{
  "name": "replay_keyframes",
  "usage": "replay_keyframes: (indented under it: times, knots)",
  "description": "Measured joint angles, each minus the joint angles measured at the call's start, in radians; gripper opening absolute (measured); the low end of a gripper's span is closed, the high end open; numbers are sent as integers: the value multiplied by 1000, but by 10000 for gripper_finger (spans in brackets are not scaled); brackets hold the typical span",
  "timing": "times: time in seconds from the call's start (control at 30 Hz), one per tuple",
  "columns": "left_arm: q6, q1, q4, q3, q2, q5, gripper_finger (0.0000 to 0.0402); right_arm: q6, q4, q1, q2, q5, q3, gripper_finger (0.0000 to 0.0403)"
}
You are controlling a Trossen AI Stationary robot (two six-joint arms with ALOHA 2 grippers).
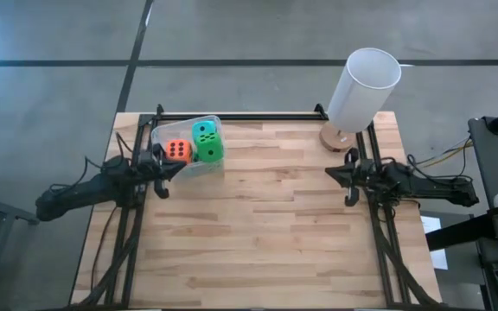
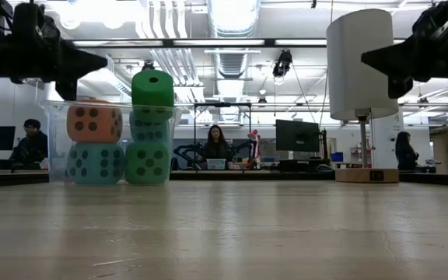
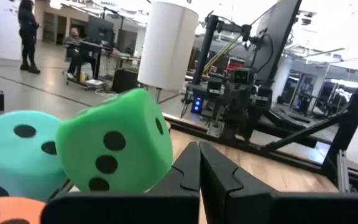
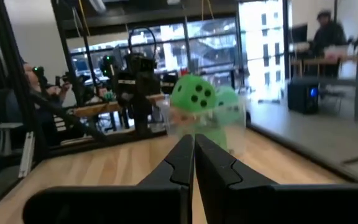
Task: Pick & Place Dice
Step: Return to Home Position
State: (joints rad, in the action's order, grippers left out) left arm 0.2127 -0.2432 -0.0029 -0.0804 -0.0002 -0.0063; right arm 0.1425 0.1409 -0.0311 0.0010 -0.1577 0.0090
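we see the dice (image 1: 206, 145) stacked in the tub (image 1: 180, 122) at the far left of the table (image 1: 258, 242). the left gripper (image 1: 173, 168), fingers together and empty, lies just beside the tub; the right gripper (image 1: 334, 174), also pinched together, lies opposite. we judge the step as homing; the next move only needs both arms parked.

The left arm (image 1: 93, 188) lies stretched out low across the table's (image 1: 258, 233) left edge, near the far corner, reaching inward. Its left gripper (image 1: 173, 169) sits just inside that edge, fingers (image 3: 182, 171) pressed flat together with no gap. The right arm (image 1: 422, 183) mirrors it across the table's right edge, and the right gripper (image 1: 335, 174) points inward with its fingers (image 4: 179, 158) likewise closed on each other. Both grippers hang level, clear above the tabletop.
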Motion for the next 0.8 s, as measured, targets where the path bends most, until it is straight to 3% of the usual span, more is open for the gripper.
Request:
replay_keyframes:
  times: [0.13,0.43,0.63,0.8]
  knots:
    - [-9,0,119,77,-1,26,1,55,-41,0,0,-2,0,13]
    - [-104,0,101,77,3,90,0,60,-65,0,1,-11,0,13]
    - [-93,0,101,77,4,189,7,57,-104,0,4,-28,0,13]
    - [-80,0,76,77,3,195,16,56,-104,0,9,-28,0,13]
